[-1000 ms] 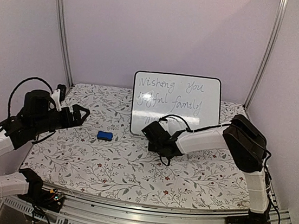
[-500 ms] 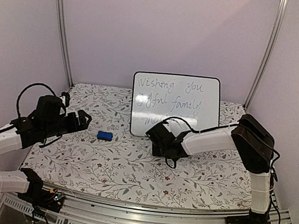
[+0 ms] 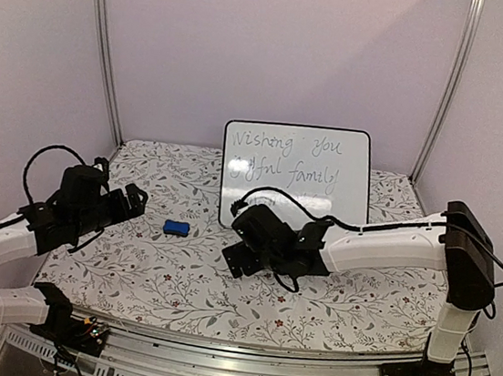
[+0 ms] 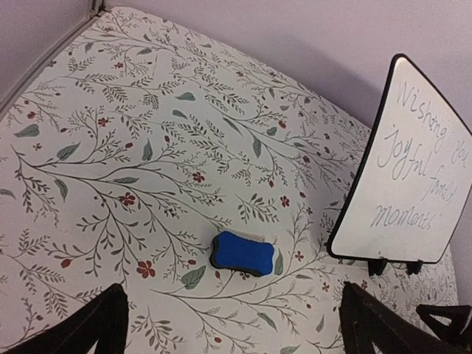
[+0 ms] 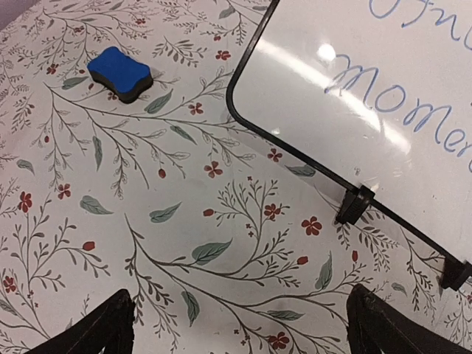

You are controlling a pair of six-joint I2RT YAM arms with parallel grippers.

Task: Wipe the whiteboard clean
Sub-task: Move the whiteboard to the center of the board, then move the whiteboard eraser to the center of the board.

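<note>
In the top external view, one large rectangular whiteboard [image 3: 294, 177] with a thin black rounded-corner frame is being shown standing at the back of one table [image 3: 167, 279], which is covered by a white cloth printed with leaves and flowers. Three lines of grey handwriting [image 3: 289, 147] are being carried on its face, and the third line and most of the lower edge are being hidden by the right arm [image 3: 382, 245] and its cable. One small blue wavy-sided eraser [image 3: 175, 227] is lying on the table, left of the whiteboard and apart from it. Two arms are being counted. The left end effector [image 3: 137, 198] is being held left of the eraser, and the right end effector [image 3: 233, 261] in front of the whiteboard's lower left corner. Their spread is hard to make out here.

In the left wrist view, two black fingers [image 4: 81, 324] are being cut off at the lower corners. They are spread wide and are gripping nothing. The eraser is lying ahead between them, untouched. The whiteboard is being cut off by the right edge, and two small black feet [image 4: 376, 265] are showing beneath it.

In the right wrist view, the right end effector's two fingers [image 5: 103, 328] are likewise being held fully apart, with only the table between them. The whiteboard's lower left corner is filling the upper right. One foot is showing whole and a second is being cropped at the right edge.
</note>
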